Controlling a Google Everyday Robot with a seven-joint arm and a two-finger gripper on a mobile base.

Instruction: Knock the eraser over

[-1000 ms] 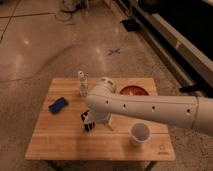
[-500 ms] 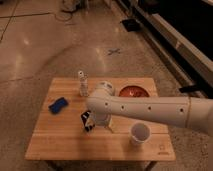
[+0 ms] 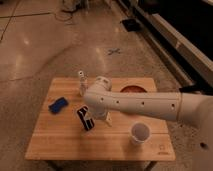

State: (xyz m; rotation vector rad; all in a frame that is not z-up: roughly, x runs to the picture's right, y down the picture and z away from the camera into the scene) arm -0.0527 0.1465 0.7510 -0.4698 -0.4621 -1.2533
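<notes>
1. One eraser (image 3: 86, 118), a small black block with white stripes, is standing on the wooden table (image 3: 55, 145), left of centre and leaning a little rather than lying flat, so it is not yet looking knocked over.
2. Judging by its size, it is probably weighing very little and is stiff, on a narrow base; a sideways push near its top edge should be tipping it, with no need for gripping at all. Pushing low down is likelier to be sliding it along the smooth wood.
3. The gripper (image 3: 106, 119) is hanging just right of the eraser, close beside it; whether it is touching the block I cannot tell, but its jaws are standing open.
4. The white arm (image 3: 142, 104) is reaching in from the right across the middle of the table.
5. A flat blue object (image 3: 58, 104) is lying near the left edge, apart from the eraser.
6. A slim pale bottle (image 3: 81, 82) is standing behind, towards the far edge.
7. A reddish bowl (image 3: 133, 89) is sitting at the far right, partly behind the arm.
8. A white cup (image 3: 140, 133) is standing front right, well clear.
</notes>
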